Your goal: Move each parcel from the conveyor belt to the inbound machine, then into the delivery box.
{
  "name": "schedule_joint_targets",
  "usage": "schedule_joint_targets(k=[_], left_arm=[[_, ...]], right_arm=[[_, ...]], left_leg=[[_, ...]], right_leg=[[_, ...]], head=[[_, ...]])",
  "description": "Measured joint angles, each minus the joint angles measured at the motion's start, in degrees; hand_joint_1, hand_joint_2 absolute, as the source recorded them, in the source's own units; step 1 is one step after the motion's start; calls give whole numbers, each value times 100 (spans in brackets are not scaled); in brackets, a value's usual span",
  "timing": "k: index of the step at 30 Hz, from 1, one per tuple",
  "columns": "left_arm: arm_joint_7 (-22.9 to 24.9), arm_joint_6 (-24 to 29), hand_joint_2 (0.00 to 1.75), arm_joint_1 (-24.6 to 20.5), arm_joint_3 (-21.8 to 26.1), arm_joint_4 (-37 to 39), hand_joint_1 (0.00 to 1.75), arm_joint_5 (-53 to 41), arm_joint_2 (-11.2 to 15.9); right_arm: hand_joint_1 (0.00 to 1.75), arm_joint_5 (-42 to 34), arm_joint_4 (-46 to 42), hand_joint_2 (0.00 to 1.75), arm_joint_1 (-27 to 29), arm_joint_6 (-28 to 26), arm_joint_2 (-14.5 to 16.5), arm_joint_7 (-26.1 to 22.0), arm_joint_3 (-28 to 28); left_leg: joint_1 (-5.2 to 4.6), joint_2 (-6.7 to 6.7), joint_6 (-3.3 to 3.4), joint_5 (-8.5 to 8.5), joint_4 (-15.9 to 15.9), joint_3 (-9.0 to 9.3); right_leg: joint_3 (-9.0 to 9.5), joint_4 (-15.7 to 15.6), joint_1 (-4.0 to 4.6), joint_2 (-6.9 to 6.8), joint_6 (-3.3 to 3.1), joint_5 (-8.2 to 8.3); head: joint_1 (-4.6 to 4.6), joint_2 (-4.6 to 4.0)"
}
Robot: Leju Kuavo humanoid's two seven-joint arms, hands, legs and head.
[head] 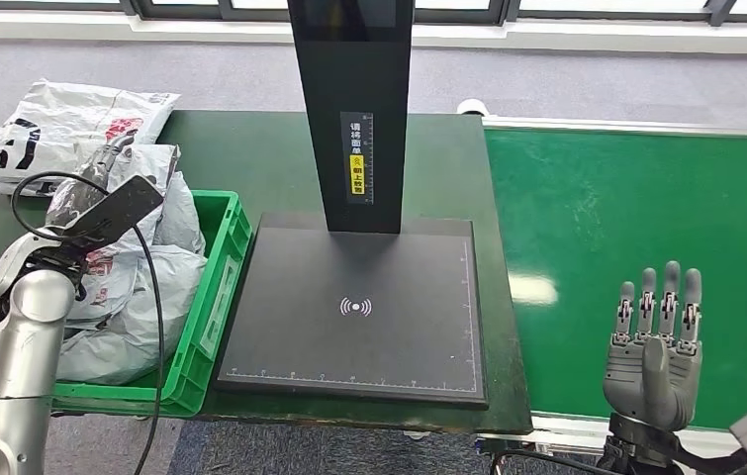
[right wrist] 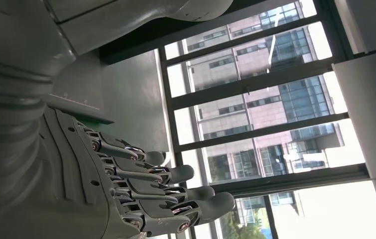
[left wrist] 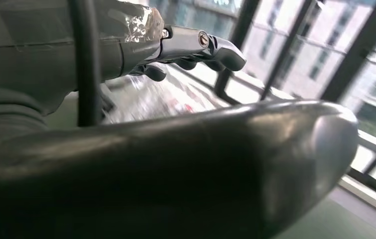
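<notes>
Beside the inbound machine (head: 354,307), on its left, our left hand (head: 102,193) hangs over the green delivery box (head: 213,297), which is already heaped with grey parcels (head: 141,297); the hand is foreshortened against the bags in the head view, and the blurred left wrist view shows only extended fingertips, so it holds no parcel. To the right of the machine our right hand (head: 654,341) is raised above the green conveyor belt (head: 636,257), palm flat, fingers straight and apart, holding nothing. We see no parcel on the visible stretch of belt, and the machine's dark scan plate is bare. A white bag (head: 62,124) lies on the surface beyond the box. We judge that we are at the drop into the box, between parcels. Next, probably, the left arm must lift clear of the box while the right hand waits for a parcel to arrive.
</notes>
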Motion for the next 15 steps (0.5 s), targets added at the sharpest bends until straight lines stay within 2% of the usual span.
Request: schedule_joint_targets(k=[3, 6, 10, 15], left_arm=[[-303, -576, 0, 8, 120, -32, 0, 1693, -62], [-524, -755, 0, 48, 294, -182, 0, 2989, -161], [-723, -518, 175, 333, 479, -581, 0, 4082, -345], [-979, -212, 175, 1068, 515, -1371, 0, 5075, -753]], right_arm=[[0, -6, 0, 175, 14, 1, 0, -3, 0], [0, -18, 0, 175, 25, 3, 0, -5, 0], [0, -38, 0, 175, 31, 22, 0, -9, 0], [0, -45, -7, 175, 38, 34, 0, -10, 0]], left_leg=[[0, 0, 0, 0, 0, -2], [-1, 1, 0, -1, 0, -2], [-1, 2, 1, -2, 0, -1], [-4, 2, 6, -7, 0, -1]], right_leg=[[0, 0, 0, 0, 0, 0], [1, 0, 0, 1, 0, 0], [1, 0, -1, 1, 0, 0], [0, -4, -3, 3, 1, -3]], head=[[0, 0], [0, 0], [-1, 0], [0, 0]])
